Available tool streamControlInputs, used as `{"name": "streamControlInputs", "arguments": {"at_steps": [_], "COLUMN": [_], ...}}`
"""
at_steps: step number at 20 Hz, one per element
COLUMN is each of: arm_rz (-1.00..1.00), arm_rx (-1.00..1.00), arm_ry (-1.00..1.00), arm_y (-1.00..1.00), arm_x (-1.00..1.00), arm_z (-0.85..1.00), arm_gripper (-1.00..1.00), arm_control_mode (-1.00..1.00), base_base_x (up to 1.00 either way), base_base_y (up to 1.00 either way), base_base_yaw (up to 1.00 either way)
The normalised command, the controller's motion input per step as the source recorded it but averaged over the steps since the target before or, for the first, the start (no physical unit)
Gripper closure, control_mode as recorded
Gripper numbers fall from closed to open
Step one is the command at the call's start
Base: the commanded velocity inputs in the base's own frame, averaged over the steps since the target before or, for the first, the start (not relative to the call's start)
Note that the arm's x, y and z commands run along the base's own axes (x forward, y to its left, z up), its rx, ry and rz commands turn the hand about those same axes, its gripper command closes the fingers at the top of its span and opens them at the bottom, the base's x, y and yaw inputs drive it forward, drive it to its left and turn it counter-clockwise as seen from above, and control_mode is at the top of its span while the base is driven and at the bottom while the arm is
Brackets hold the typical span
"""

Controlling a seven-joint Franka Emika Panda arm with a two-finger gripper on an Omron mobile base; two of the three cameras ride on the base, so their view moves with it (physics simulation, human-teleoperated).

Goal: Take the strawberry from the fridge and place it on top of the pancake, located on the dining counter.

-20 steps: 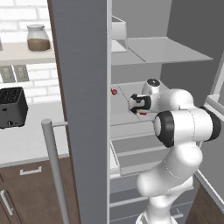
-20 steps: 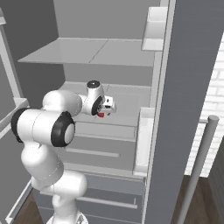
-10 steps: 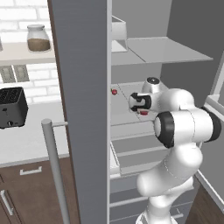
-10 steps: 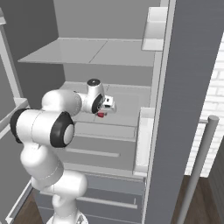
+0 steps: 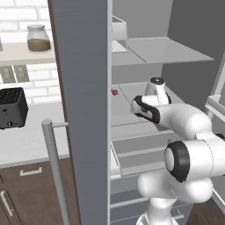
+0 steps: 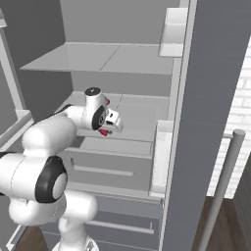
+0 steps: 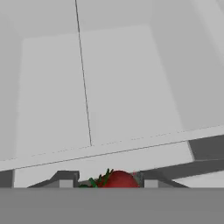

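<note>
Hand shut on strawberry inside fridge.

red strawberry w/ green leaves sits between gripper tips, above open grey fridge shelf

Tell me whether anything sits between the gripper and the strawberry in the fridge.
Nothing visible does. In the hand view the strawberry already sits between the two fingertips of the gripper, with bare pale shelf beyond it. The right base view shows a red speck under the hand. Whether the pads actually touch it cannot be told.
</note>
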Motion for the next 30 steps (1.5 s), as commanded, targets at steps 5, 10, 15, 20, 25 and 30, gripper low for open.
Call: {"name": "streamControlInputs", "arguments": {"at_steps": [5,10,15,20,25,30], "arm_rz": [-0.04,0.00,0.00,0.10,0.05,0.00], "arm_rx": [0.18,0.00,-0.07,0.00,0.00,0.00], "arm_ry": [0.04,0.01,0.00,-0.28,-0.16,0.00], "arm_y": [0.29,0.31,0.19,-0.20,-0.13,0.00], "arm_x": [-0.83,-1.00,-1.00,-1.00,-0.58,0.00], "arm_z": [1.00,1.00,0.86,-0.02,-0.14,0.00], "arm_gripper": [1.00,1.00,1.00,1.00,1.00,1.00], "arm_control_mode": [-1.00,-1.00,-1.00,-1.00,-1.00,-1.00], "base_base_x": [0.00,0.00,0.00,0.00,0.00,0.00], "base_base_y": [0.00,0.00,0.00,0.00,0.00,0.00], "base_base_yaw": [0.00,0.00,0.00,0.00,0.00,0.00]}}
